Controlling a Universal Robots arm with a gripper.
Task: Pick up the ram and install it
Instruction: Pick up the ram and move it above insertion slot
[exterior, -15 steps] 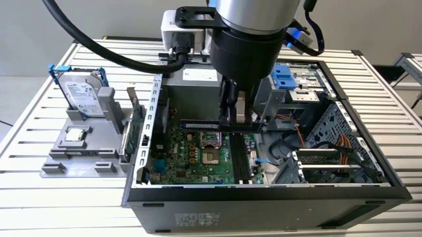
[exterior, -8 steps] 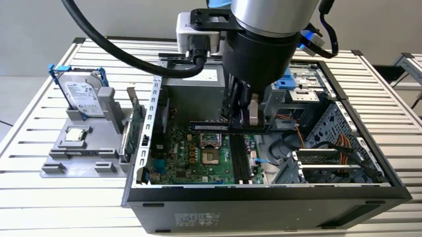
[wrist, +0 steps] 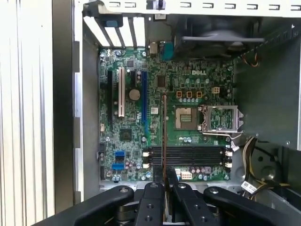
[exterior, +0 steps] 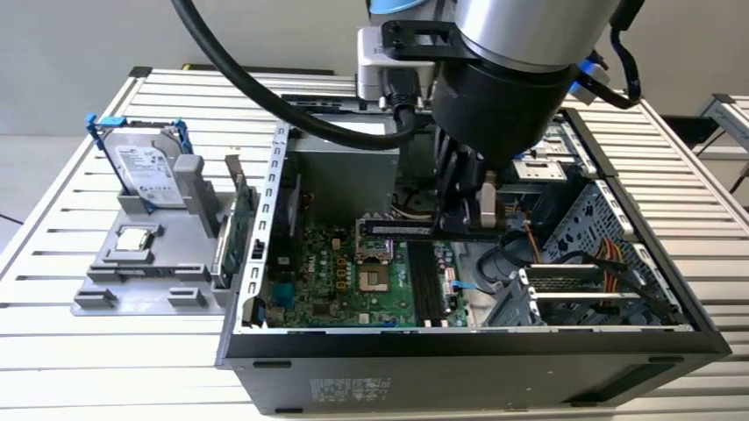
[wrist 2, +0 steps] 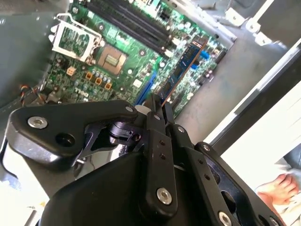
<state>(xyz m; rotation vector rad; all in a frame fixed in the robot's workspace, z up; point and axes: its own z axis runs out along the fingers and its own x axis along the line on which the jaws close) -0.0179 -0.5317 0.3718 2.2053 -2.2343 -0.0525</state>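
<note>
The end effector (wrist: pixel 164 181) is drawn narrow, clamped on the flat faces of the ram (wrist: pixel 164 136), which sticks out past its tips as a thin strip seen edge-on in the first wrist view. That grip looks chosen to leave the stick's long contact edge free to meet a slot. The ram hangs in the air inside the computer case (exterior: pixel 468 373), under the end effector and above the motherboard (wrist: pixel 131 141). The long black memory slots (wrist: pixel 193 155) lie just beyond the tips. In the first wrist view the stick crosses over 1 end of them at a right angle to their run, so I judge it not yet lined up or seated.

The case lies on its side with the panel off and the board facing up, which gives the arm a straight way in from above. Well off to the side of the end effector, outside the case, a grey fixture (exterior: pixel 129 272) props a hard drive (exterior: pixel 146 171) upright. A green card (exterior: pixel 240 232) stands on edge beside it, likely for easy gripping. Everything rests on a slatted metal counter (exterior: pixel 70 360), and the room behind is plain grey.
</note>
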